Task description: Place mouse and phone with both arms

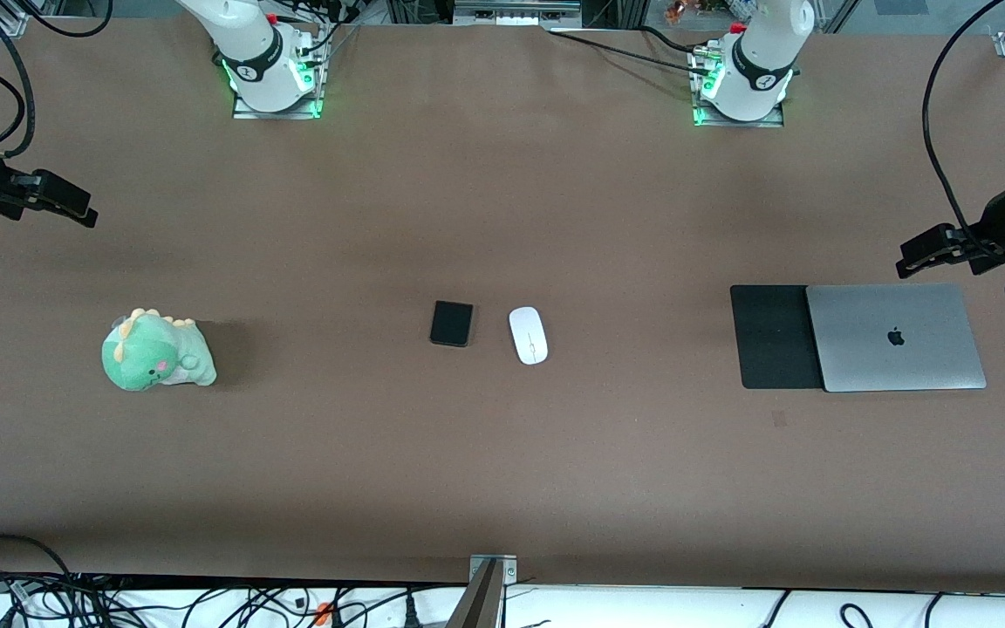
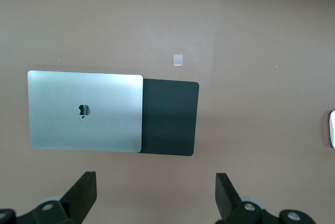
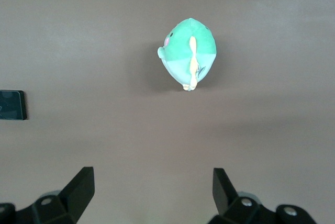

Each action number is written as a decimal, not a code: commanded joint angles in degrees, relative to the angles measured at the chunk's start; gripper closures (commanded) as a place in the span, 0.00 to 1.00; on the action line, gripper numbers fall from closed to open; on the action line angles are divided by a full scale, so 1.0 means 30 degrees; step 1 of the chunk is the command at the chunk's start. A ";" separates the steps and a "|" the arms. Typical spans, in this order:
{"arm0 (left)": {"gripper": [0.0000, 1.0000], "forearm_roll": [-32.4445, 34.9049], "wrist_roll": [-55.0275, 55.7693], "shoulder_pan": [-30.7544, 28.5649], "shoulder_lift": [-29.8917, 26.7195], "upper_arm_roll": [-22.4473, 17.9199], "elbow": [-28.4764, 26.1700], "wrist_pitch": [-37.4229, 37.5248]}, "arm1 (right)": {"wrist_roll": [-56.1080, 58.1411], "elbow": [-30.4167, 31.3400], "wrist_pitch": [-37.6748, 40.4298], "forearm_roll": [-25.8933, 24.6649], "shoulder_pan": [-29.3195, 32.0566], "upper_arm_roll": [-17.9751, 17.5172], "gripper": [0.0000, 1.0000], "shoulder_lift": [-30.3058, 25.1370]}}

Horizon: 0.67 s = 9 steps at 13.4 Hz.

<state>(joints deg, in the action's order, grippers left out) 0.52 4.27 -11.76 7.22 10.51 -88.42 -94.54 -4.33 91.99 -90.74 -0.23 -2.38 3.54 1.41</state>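
Nothing started yet: phone (image 1: 452, 323) and mouse (image 1: 528, 335) lie side by side mid-table, untouched; left gripper (image 2: 154, 195) above the laptop (image 1: 895, 337), right gripper (image 3: 152, 192) above the plush dinosaur (image 1: 156, 351), both wide open and empty, 2 pickups ahead

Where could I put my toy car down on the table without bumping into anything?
Lots of bare table lies between the green dinosaur plush and the phone, and between the mouse and the black pad. The strip nearer the front camera is bare too. It is tight between phone and mouse, and where the laptop overlaps the pad.
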 commanded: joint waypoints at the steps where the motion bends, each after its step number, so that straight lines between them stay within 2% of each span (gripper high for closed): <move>1: 0.00 -0.0525 0.0799 0.0079 -0.0209 0.0070 -0.0087 0.0224 | 0.0243 -0.0135 0.0216 0.0048 0.0121 -0.0185 0.00 -0.0001; 9: 0.00 -0.0554 0.1360 0.0110 -0.0121 0.0480 -0.0263 0.0048 | 0.0184 -0.0164 0.0274 0.0048 0.0121 -0.0185 0.00 -0.0001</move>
<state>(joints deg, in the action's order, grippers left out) 0.49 7.88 -11.35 7.22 11.99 -88.79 -94.48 -4.32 91.99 -90.74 -0.23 -2.40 3.34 1.53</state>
